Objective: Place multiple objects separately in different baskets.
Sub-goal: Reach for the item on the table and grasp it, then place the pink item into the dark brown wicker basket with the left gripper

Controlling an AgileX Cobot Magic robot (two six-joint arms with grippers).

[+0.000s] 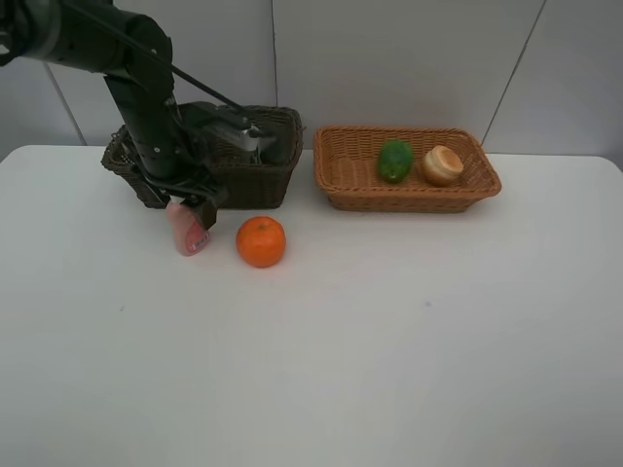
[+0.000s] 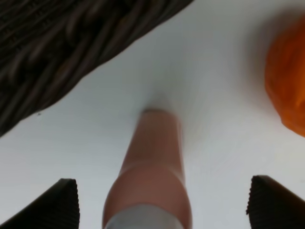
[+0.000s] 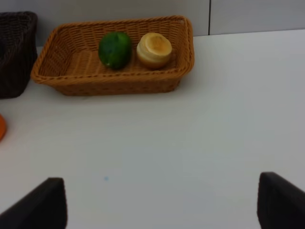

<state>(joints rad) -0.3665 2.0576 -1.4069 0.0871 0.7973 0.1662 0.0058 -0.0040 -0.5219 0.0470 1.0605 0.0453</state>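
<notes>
Far left, high view: the left arm (image 1: 146, 107) bends down in front of the dark brown basket (image 1: 261, 173) and covers its front left corner. The left gripper (image 2: 163, 180) sits over the pink bottle (image 1: 187, 232), which is on the table (image 1: 389, 341) just in front of that basket.

The high view hides the jaws. The left wrist view shows them spread wide, one finger (image 2: 57, 205) on each side of the bottle. White table shows in both gaps, so there is no contact and nothing is gripped. The bottle's white cap (image 2: 138, 220) faces the camera and its far end is on the table.

Next right: the orange (image 1: 261, 241), on the table near the bottle but apart from it. The left wrist view catches only its edge.

Further right: the light tan basket (image 1: 336, 185), apart from the dark one. Inside lie a green fruit (image 1: 395, 161) and a pale yellow round bun (image 1: 443, 165), side by side. Whether they touch, cannot tell.

The right gripper (image 3: 161, 177) is outside the high view. Its own wrist view shows the jaws wide apart and empty, over bare table, well apart from the tan basket.
</notes>
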